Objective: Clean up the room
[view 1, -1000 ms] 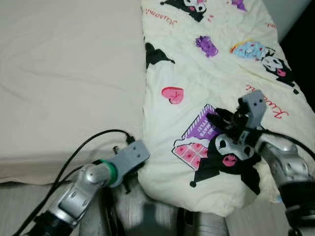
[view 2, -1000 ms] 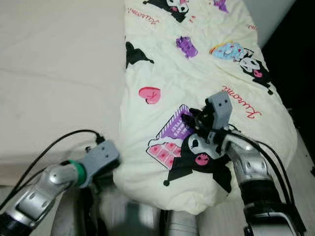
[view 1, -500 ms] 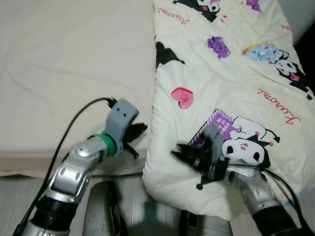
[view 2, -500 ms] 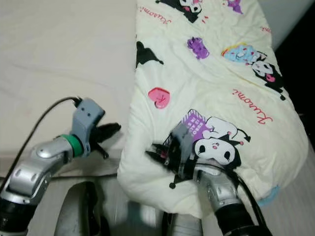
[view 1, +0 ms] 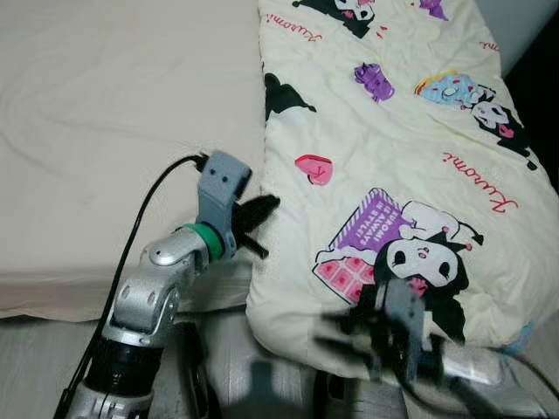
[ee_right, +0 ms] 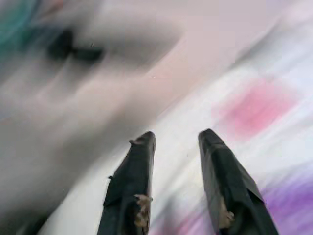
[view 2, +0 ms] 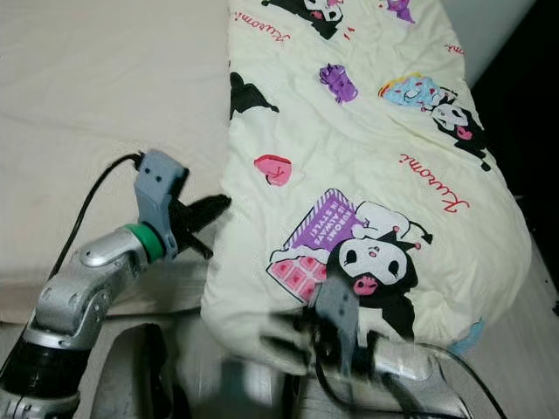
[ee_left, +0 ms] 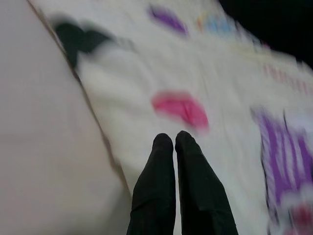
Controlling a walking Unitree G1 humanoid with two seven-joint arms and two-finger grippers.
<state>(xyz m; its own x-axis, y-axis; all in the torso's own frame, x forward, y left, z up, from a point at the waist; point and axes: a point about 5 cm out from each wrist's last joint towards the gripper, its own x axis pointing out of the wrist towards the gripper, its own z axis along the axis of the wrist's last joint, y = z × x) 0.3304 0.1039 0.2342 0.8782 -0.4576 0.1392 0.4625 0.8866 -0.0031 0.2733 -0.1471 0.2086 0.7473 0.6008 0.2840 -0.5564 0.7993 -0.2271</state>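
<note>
Reaching toward the blanket's edge, the left gripper [view 1: 262, 218] hovered with its fingers pressed together, right beside the seam where the cartoon-print blanket [view 1: 393, 157] met the bare cream mattress [view 1: 113, 131]. Lower down, the right gripper [view 1: 349, 336] was a blur at the blanket's hanging front edge, its fingers [ee_right: 132, 181] spread apart with nothing between them

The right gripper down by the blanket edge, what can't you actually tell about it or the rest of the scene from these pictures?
- Right gripper: motion-blurred in both eye views; whether it touches the blanket is unclear.
- Right wrist view: smeared, background unreadable.
- Left gripper: contact with the blanket's edge can't be confirmed; left wrist view is soft.
- Blanket's far end: cut off by the top edge.
- Bed: underside hidden by the blanket and arms.
</note>
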